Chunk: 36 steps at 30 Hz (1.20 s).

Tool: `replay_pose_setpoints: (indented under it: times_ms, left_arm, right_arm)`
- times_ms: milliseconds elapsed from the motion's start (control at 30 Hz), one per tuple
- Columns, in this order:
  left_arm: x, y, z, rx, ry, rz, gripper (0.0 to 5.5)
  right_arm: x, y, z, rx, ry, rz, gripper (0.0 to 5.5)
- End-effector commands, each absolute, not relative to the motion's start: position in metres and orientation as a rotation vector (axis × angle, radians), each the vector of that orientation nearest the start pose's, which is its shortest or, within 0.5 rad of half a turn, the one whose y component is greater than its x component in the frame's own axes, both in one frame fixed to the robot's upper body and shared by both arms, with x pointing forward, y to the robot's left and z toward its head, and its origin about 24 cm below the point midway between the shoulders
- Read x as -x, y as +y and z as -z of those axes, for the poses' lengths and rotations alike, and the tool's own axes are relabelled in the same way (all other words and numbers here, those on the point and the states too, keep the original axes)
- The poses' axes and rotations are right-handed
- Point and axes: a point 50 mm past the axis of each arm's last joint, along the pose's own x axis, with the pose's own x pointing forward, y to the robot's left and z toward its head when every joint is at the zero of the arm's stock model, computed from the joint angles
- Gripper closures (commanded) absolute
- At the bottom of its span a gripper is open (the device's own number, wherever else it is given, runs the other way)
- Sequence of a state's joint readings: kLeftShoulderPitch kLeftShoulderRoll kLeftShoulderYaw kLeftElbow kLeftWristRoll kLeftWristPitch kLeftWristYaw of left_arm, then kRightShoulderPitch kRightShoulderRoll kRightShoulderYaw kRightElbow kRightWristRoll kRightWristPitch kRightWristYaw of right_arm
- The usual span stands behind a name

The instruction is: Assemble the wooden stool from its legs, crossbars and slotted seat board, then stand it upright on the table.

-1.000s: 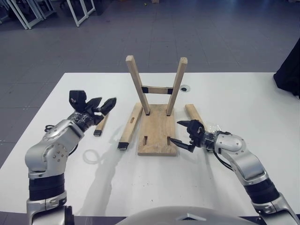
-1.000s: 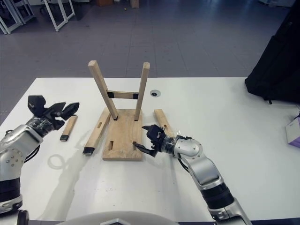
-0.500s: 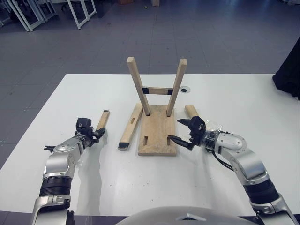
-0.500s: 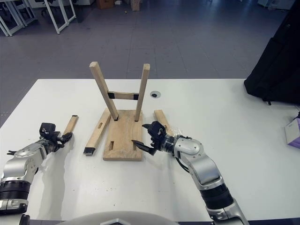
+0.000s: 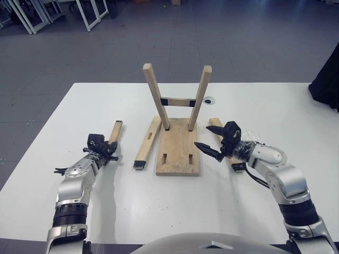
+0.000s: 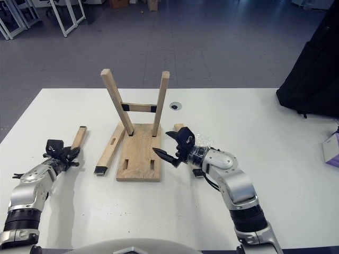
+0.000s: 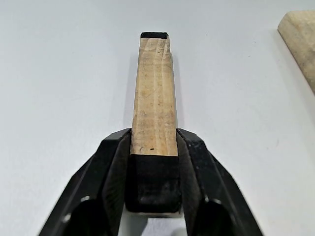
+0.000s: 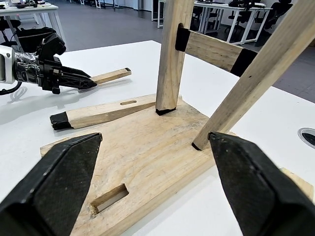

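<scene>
From where I stand, the left end effector (image 5: 109, 153) sits low on the table (image 5: 63, 111), its fingers closed round the near end of a short crossbar (image 5: 114, 132) that lies flat and runs straight away from it. A loose leg (image 5: 146, 142) lies to that end effector's inner side, just beside the seat board (image 5: 177, 153). The right end effector (image 6: 162, 142) hangs beside the board's right edge with its fingers spread wide. They do not touch the wood. A second loose leg (image 6: 180, 128) lies under and behind it. Just past its fingertips two upright legs (image 5: 155, 95) stand in the board, leaning apart and tied by a joining crossbar (image 5: 177, 101). The left wrist camera has both black fingers (image 7: 115, 157) pressed against the sides of the short crossbar's black-capped end, with bare wood stretching ahead to another black tip. The right wrist camera has its own two fingers (image 8: 54, 182) far apart, with the board between and ahead of them and an open slot (image 8: 109, 197) close to one finger. The upright legs rise just ahead. Farther off, beyond the loose leg, the left end effector grips the short crossbar.
</scene>
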<state>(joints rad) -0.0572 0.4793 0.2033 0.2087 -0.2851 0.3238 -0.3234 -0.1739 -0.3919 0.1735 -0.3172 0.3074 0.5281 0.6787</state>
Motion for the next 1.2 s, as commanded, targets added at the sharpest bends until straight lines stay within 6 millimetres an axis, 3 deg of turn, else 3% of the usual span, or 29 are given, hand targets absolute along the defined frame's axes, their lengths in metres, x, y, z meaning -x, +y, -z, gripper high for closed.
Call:
replay_pose_setpoints:
  times_ms: [33, 133, 233, 333, 533, 600, 967, 1200]
  left_arm:
    - [-0.259, 0.250, -0.112, -0.125, -0.180, 0.173, 4.18]
    - [-0.249, 0.216, -0.147, -0.212, -0.391, 0.369, 4.18]
    - [-0.235, 0.195, -0.147, -0.333, -0.391, 0.571, 4.18]
    - [-0.231, 0.175, -0.135, -0.336, -0.339, 0.724, 4.18]
    - [-0.223, 0.158, -0.124, -0.277, -0.288, 0.828, 4.18]
    - [-0.222, 0.156, -0.122, -0.285, -0.280, 0.843, 4.18]
    - [-0.226, 0.158, -0.122, -0.246, -0.251, 0.853, 4.18]
    - [-0.226, 0.158, -0.121, -0.274, -0.245, 0.857, 4.18]
  right_arm:
    - [-0.259, -0.123, -0.117, -0.039, 0.118, -0.931, 1.55]
    - [-0.262, -0.120, -0.134, -0.339, 0.092, -0.928, 1.55]
    - [-0.259, -0.103, -0.145, -0.668, 0.107, -0.983, 1.55]
    - [-0.254, -0.089, -0.155, -0.818, 0.108, -1.026, 1.55]
    - [-0.259, -0.080, -0.161, -0.938, 0.106, -0.995, 1.55]
    - [-0.259, -0.080, -0.162, -0.971, 0.103, -0.992, 1.82]
    - [-0.263, -0.083, -0.163, -1.044, 0.076, -0.936, 4.08]
    - [-0.264, -0.083, -0.163, -1.045, 0.079, -0.938, 5.07]
